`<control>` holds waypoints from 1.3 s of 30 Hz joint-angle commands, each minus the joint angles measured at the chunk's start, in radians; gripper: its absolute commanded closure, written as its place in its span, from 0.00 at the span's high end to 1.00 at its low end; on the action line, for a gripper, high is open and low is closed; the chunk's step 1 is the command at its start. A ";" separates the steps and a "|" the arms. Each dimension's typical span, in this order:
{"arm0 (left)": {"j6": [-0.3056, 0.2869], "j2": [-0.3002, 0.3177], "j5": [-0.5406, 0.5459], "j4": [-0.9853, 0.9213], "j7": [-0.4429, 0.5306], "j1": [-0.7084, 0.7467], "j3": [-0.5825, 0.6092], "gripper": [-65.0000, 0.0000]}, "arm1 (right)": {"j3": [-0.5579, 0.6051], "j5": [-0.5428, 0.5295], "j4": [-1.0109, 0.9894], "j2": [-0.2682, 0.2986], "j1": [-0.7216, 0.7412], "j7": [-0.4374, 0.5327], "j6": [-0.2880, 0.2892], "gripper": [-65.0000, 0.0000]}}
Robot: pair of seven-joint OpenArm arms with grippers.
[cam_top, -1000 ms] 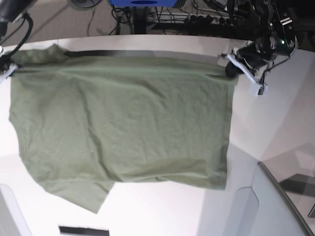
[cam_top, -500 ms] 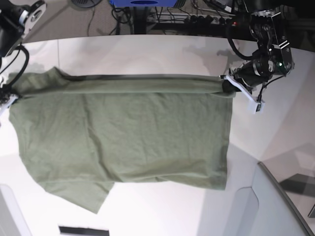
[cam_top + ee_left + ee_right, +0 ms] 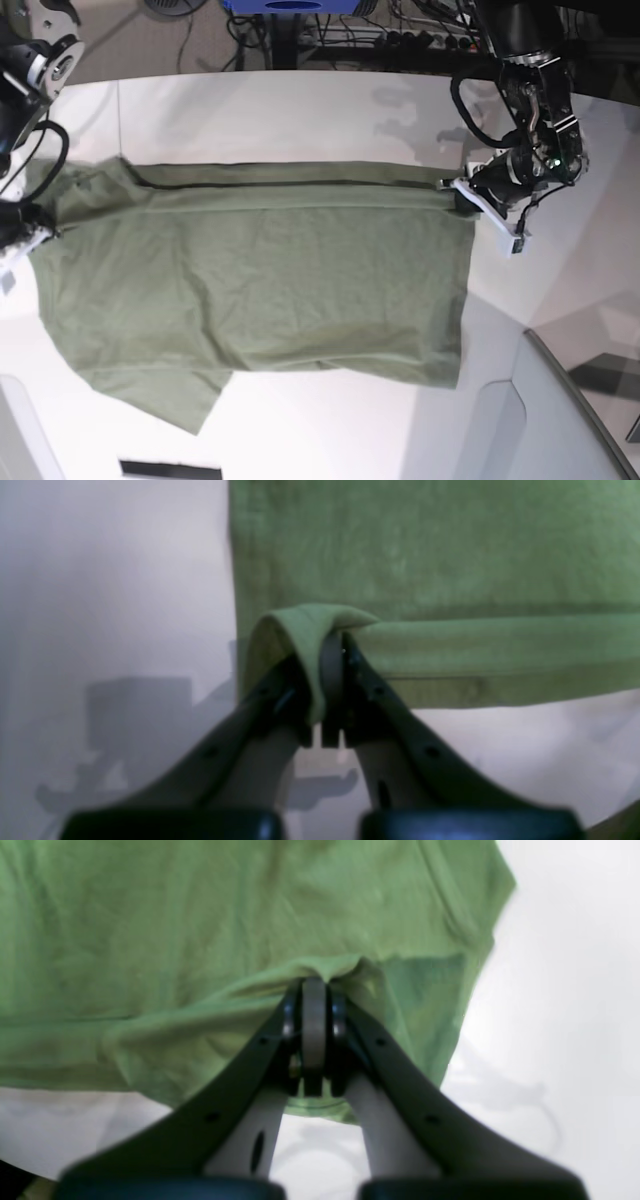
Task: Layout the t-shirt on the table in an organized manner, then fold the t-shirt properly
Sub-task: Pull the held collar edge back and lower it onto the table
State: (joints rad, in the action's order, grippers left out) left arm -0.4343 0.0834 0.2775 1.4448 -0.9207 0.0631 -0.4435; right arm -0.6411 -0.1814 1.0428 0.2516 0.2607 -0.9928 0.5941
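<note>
The olive-green t-shirt (image 3: 260, 290) lies spread on the white table (image 3: 300, 110), with its far edge lifted and doubled over toward the near side. My left gripper (image 3: 462, 195) is shut on the shirt's far right corner; the left wrist view shows that fabric (image 3: 310, 625) draped over the closed fingertips (image 3: 327, 650). At the view's left edge, my right gripper (image 3: 28, 235) is shut on the other far corner, near a sleeve. In the right wrist view the cloth (image 3: 200, 940) bunches at the pinched tips (image 3: 314, 985). A sleeve (image 3: 170, 395) sticks out at the near left.
A grey angled panel (image 3: 565, 420) rises at the near right corner. Cables and a blue object (image 3: 290, 8) sit beyond the table's far curved edge. A dark strip (image 3: 170, 468) lies at the bottom edge.
Both grippers have carried the shirt's far edge toward the near side, so the raised fold now sits lower in the base view and more bare table shows behind it.
</note>
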 commanded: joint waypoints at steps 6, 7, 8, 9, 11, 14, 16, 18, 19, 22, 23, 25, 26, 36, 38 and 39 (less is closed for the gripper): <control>0.001 0.019 -0.002 -0.031 0.056 -0.026 0.073 0.00 | 0.022 -0.011 -0.042 0.022 0.028 0.081 0.000 0.00; 0.001 0.019 -0.002 -0.045 0.071 -0.026 0.078 0.00 | 0.023 -0.011 -0.046 0.022 0.028 0.084 0.000 0.00; 0.001 0.019 -0.002 -0.059 0.081 -0.026 0.079 0.00 | 0.023 -0.011 -0.046 0.022 0.028 0.085 0.000 0.00; 0.001 0.019 -0.002 -0.074 0.082 -0.026 0.078 0.00 | 0.023 -0.011 -0.046 0.022 0.028 0.085 0.000 0.00; 0.001 0.019 -0.002 -0.085 0.084 -0.027 0.078 0.00 | 0.025 -0.011 -0.046 0.022 0.028 0.096 0.000 0.00; 0.001 0.019 -0.002 -0.083 0.084 -0.027 0.078 0.00 | 0.025 -0.011 -0.046 0.022 0.028 0.117 0.000 0.00; 0.001 0.019 -0.002 -0.082 0.084 -0.029 0.070 0.00 | 0.025 -0.011 -0.046 0.022 0.038 0.116 0.000 0.00; 0.001 0.020 -0.002 -0.083 0.085 -0.039 0.068 0.00 | 0.025 -0.011 -0.046 0.022 0.042 0.116 0.000 0.00; 0.001 0.020 -0.002 -0.088 0.085 -0.045 0.068 0.00 | 0.025 -0.011 -0.046 0.022 0.045 0.116 0.002 0.00; 0.001 0.031 -0.002 -0.088 0.085 -0.049 0.076 0.00 | 0.037 -0.011 -0.043 0.022 0.048 0.119 0.007 0.00; 0.009 0.031 -0.002 -0.088 0.085 -0.049 0.076 0.00 | 0.059 -0.011 -0.042 0.022 0.058 0.119 0.007 0.00; 0.041 0.032 -0.002 -0.082 0.085 -0.049 0.078 0.00 | 0.086 -0.013 -0.042 0.022 0.067 0.119 0.007 0.00; 0.056 0.032 -0.002 -0.082 0.085 -0.049 0.078 0.00 | 0.102 -0.013 -0.042 0.022 0.067 0.119 0.007 0.00; 0.062 0.032 -0.002 -0.089 0.085 -0.050 0.078 0.00 | 0.116 -0.013 -0.045 0.016 0.091 0.119 0.002 0.00; 0.062 0.032 -0.002 -0.089 0.085 -0.055 0.078 0.00 | 0.114 -0.013 -0.045 0.019 0.091 0.119 0.000 0.00; 0.062 0.032 -0.002 -0.091 0.085 -0.062 0.078 0.00 | 0.114 -0.013 -0.045 0.019 0.091 0.119 0.000 0.03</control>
State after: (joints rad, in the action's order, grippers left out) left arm -0.3698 0.1059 0.2649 1.3399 -0.8509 0.0216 -0.3649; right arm -0.5236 -0.1822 0.9813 0.2512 0.3237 -0.8894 0.5941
